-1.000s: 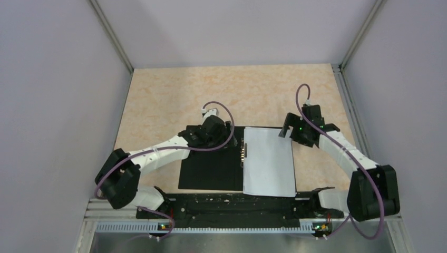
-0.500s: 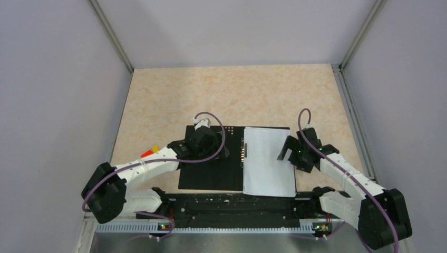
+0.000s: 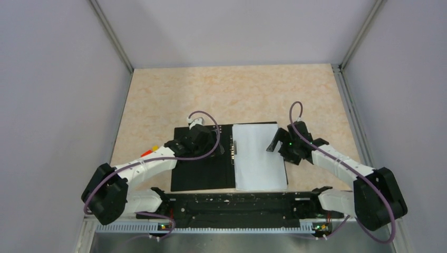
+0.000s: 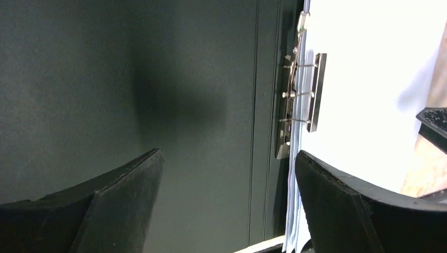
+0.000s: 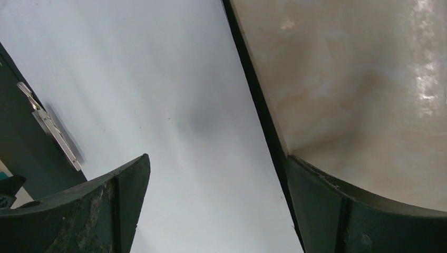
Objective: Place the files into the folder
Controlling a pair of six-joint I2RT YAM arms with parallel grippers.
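Finding the open folder (image 3: 203,168) sitting a little further left on the tabletop (image 3: 226,95) than a second ago, with the files (image 3: 258,158) riding along on its right inner face, probably through a push from the right. Bringing the right tool (image 5: 216,158) in from beyond the folder's far right corner to its right-hand edge, now straddling the border between white paper and bare tabletop, with fingers spread wide and gripping nothing. Drawing the left tool (image 4: 227,155) back toward the arm bases and hovering it low over the bare black left face, just beside the metal clip (image 4: 315,89), likewise spread wide and empty. Uncovering, with that pull-back, small orange and yellow blocks (image 3: 152,150) at the left of the tabletop, apart from the folder. Reading all this as late in the task: seeing the sheets already lying inside the folder, stacked against the spine, with their edge beside or under the clip, not being able to tell which from the left wrist view. Seeing nothing at all resting on the left face. Judging the remaining work as squaring the stack or swinging a cover shut, probably calling for a low catch under a cover's edge. Watching for thin sheets sliding or fanning out during any further shove.
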